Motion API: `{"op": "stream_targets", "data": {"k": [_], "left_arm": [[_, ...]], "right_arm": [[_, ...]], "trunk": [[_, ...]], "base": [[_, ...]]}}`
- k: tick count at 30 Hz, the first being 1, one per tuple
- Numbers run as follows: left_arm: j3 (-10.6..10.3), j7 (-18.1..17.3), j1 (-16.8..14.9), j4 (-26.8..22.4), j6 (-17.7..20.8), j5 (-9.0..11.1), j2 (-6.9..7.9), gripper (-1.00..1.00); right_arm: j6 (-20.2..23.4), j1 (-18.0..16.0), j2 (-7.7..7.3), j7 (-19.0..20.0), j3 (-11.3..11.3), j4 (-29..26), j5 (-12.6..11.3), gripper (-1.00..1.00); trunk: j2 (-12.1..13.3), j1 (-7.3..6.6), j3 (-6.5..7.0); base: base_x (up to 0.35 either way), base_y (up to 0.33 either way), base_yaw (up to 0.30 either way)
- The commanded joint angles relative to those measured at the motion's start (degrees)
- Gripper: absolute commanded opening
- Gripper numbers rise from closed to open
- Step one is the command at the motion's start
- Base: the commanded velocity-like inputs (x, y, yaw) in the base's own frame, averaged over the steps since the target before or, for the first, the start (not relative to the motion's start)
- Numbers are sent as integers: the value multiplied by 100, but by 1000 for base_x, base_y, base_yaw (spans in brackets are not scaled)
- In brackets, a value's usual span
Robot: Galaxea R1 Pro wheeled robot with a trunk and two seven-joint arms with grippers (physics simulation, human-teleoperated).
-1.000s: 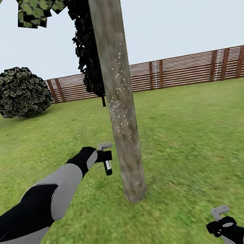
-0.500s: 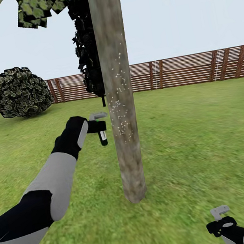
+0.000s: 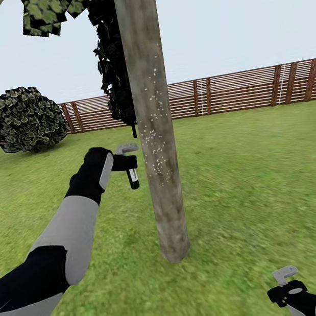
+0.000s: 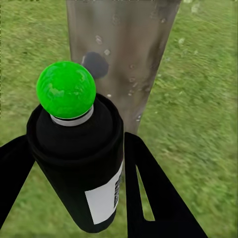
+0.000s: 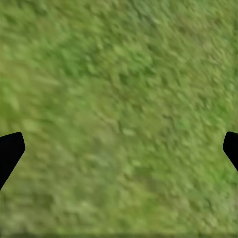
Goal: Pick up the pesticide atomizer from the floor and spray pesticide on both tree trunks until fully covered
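The pesticide atomizer (image 3: 133, 177) is a small black bottle with a white label; its green ball top (image 4: 66, 89) faces the trunk in the left wrist view. My left gripper (image 3: 128, 163) is shut on the atomizer (image 4: 94, 188), holding it just left of the tree trunk (image 3: 155, 127) at mid height. The mottled grey-brown trunk (image 4: 124, 49) carries white speckles around the level of the atomizer. Leaf canopy (image 3: 44, 9) hangs at the top. My right gripper (image 3: 286, 280) stays low at the right, open over grass (image 5: 119, 124), with nothing between its fingers.
A dark narrow conifer (image 3: 112, 57) stands right behind the trunk. A round shrub (image 3: 26, 119) grows at the far left by the brown slatted fence (image 3: 244, 90). Lawn (image 3: 264, 170) spreads to the right of the tree.
My left arm has lifted the atomizer up along the trunk, most of the rise coming in the first half second. The right arm has not moved.
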Motion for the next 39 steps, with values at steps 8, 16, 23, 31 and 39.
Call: {"op": "stream_targets", "data": {"k": [8,16,23,31,39], "left_arm": [[-1,-14,-445,37,25,7,-8,-100],[-1,-15,-1052,72,460,18,-17,-100],[-1,-14,-1515,75,490,24,-18,-100],[1,-14,-2144,422,494,11,-12,-100],[8,-2,-2542,865,485,-3,29,-100]], "right_arm": [[0,0,3,-1,3,0,0,100],[0,0,8,0,9,0,3,100],[0,0,9,0,7,0,3,100],[0,0,8,-1,8,0,6,100],[0,0,4,-2,2,0,6,100]], "trunk": [[0,0,0],[0,0,0],[0,0,0],[0,0,0],[0,0,0]], "base": [[0,0,0],[0,0,0],[0,0,0],[0,0,0],[0,0,0]]}}
